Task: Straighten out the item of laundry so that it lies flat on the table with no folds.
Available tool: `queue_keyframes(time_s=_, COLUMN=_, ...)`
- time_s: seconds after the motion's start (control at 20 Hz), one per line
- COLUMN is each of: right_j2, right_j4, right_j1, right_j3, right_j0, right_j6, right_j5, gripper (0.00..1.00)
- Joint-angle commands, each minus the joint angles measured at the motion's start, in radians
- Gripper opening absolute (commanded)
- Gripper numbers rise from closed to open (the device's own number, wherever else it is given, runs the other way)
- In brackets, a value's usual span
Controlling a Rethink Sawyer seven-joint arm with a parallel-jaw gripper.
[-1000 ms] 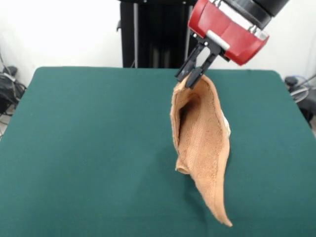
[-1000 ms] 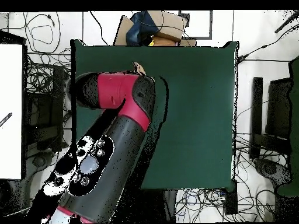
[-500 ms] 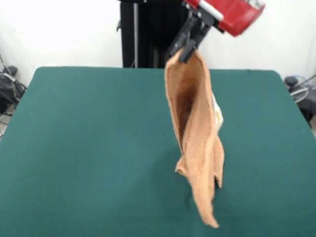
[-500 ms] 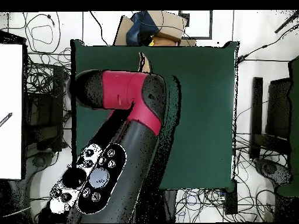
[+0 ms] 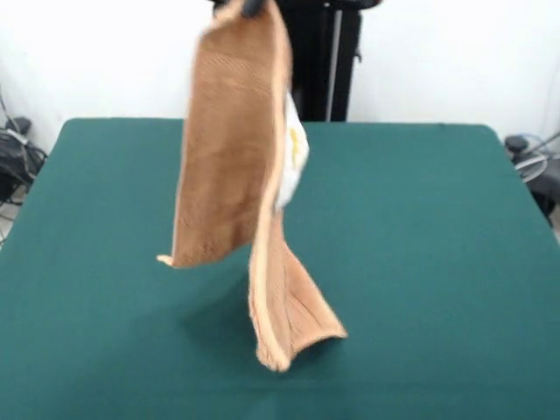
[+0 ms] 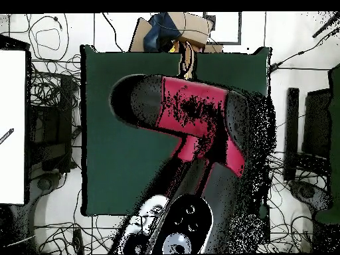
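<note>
The tan-orange towel (image 5: 232, 149) hangs in the air over the middle of the green table (image 5: 437, 262), folded lengthwise, with a white label on its right side. Its lower end curls and reaches the table near the front. Only the dark tips of my gripper (image 5: 252, 7) show at the top edge, pinching the towel's upper edge. In the overhead view the red and black arm (image 6: 199, 119) covers most of the table (image 6: 113, 153), and only a sliver of the towel (image 6: 188, 63) shows near the far edge.
The black pedestal (image 5: 319, 61) stands behind the table. Cables lie on the floor at the left (image 5: 13, 157) and right (image 5: 534, 157). In the overhead view a cardboard box (image 6: 176, 30) sits beyond the far edge and a white board (image 6: 13, 126) stands at the left.
The gripper has risen almost out of the front view and moved left, carrying the towel. The towel swung left with it, and its lower end now trails on the table.
</note>
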Motion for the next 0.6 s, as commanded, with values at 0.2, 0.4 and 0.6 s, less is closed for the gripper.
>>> queue_keyframes(time_s=0.2, right_j2=0.189, right_j4=-0.080, right_j1=-0.174, right_j3=0.183, right_j0=-0.126, right_j6=-0.410, right_j5=0.101, gripper=0.00)
queue_keyframes(time_s=0.4, right_j2=0.225, right_j4=-0.087, right_j1=-0.209, right_j3=0.200, right_j0=-0.190, right_j6=-0.497, right_j5=0.098, gripper=0.00)
queue_keyframes(time_s=0.6, right_j2=0.254, right_j4=-0.095, right_j1=-0.231, right_j3=0.221, right_j0=-0.246, right_j6=-0.574, right_j5=0.077, gripper=0.00)
